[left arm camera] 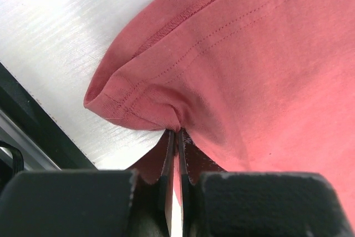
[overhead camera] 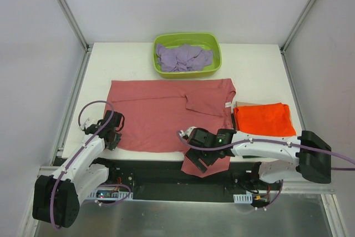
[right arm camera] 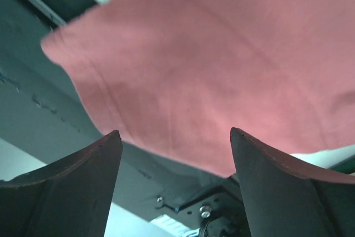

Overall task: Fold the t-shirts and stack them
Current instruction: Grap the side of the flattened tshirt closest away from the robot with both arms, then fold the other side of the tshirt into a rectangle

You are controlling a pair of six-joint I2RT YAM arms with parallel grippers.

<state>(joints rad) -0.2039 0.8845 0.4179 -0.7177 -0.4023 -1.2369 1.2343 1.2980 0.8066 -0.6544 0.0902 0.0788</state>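
One salmon t-shirt, one orange t-shirt

The salmon-red t-shirt is matt stitched cloth, the table smooth and sheeny, the tub glossy plastic.

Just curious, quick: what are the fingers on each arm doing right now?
Left gripper: closed, pinching the edge of the salmon-red t-shirt.
Right gripper: open, at that shirt's near edge, holding nothing.
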